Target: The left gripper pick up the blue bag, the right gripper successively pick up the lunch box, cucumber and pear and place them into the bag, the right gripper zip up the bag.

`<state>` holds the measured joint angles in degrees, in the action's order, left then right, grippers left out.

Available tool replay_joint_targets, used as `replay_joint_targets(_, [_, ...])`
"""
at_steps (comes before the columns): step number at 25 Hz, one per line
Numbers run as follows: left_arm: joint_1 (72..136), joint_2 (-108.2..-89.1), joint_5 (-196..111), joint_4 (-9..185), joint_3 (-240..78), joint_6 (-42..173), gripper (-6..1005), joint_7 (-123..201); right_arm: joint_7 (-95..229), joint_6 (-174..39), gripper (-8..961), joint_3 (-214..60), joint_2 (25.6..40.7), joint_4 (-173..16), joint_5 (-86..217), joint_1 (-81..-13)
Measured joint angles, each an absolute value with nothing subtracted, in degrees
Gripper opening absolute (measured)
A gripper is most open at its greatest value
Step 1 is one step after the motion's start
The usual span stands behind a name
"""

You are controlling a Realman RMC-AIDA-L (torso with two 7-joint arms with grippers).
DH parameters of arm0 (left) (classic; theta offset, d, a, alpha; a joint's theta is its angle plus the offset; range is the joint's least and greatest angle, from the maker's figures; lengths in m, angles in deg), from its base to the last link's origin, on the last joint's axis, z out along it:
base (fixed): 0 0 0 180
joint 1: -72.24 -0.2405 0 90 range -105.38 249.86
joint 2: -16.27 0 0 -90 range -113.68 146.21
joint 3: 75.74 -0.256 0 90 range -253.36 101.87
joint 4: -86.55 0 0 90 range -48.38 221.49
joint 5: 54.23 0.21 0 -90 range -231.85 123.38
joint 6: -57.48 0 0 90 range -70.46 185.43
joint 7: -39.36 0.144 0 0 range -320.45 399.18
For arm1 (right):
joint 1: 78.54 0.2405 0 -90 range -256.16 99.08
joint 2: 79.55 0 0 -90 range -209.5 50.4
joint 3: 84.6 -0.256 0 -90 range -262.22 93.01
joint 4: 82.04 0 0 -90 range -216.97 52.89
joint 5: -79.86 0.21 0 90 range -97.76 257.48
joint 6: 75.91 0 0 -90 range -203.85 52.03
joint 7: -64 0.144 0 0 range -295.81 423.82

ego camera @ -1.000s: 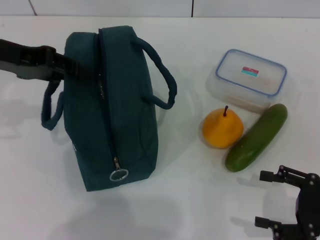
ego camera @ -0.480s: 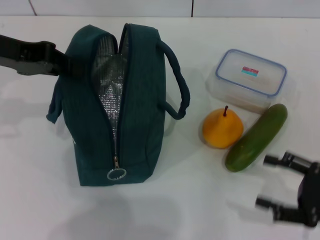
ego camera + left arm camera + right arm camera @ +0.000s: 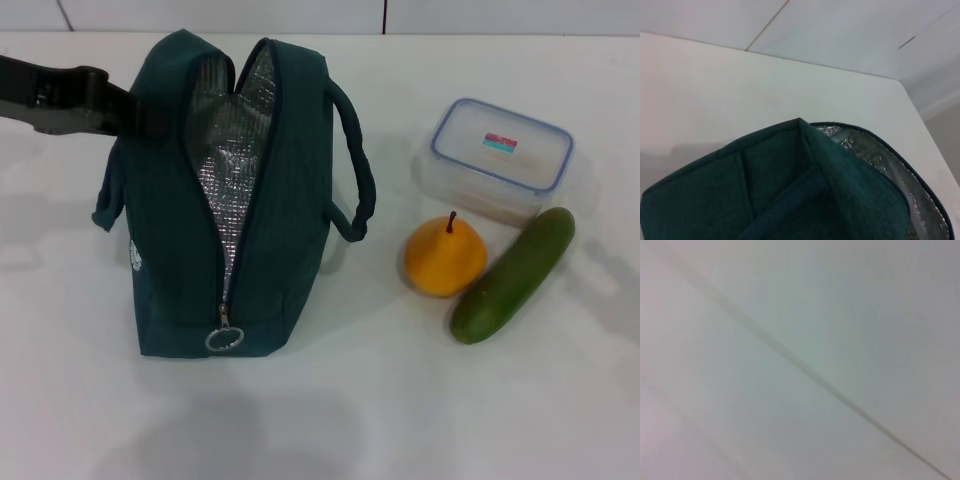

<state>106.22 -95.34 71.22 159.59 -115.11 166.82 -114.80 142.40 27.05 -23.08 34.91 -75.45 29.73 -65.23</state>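
bag (image 3: 270, 220) upright, mouth gaping, left of centre | left gripper (image 3: 135, 112) at its far-left top edge, gripping it | pear (image 3: 445, 258), cucumber (image 3: 514, 274), box (image 3: 497, 158) clustered right | open table (image 3: 400, 410) in front

head overhead, left wrist close — blue bag (image 3: 235, 200)

White table (image 3: 330, 420), pale panelled wall (image 3: 850, 30), perhaps seamed
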Motion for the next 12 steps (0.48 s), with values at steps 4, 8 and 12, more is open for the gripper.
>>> replay_joint_targets(4, [106.4,-95.34,71.2,159.6,-115.2,166.8,44,-114.6,153.0,21.2,854,-23.0,34.57,-75.8,31.3,-65.0])
replay_joint_targets(8, [106.5,-95.35,71.1,159.6,-115.4,166.8,44,-114.6,162.8,11.2,854,-21.9,32.69,-75.5,30.6,-63.1])
replay_joint_targets(12, [106.5,-95.35,71.1,159.6,-115.2,166.8,44,-114.6,166.5,7.4,854,-21.5,29.71,-75.4,27.4,-59.9])
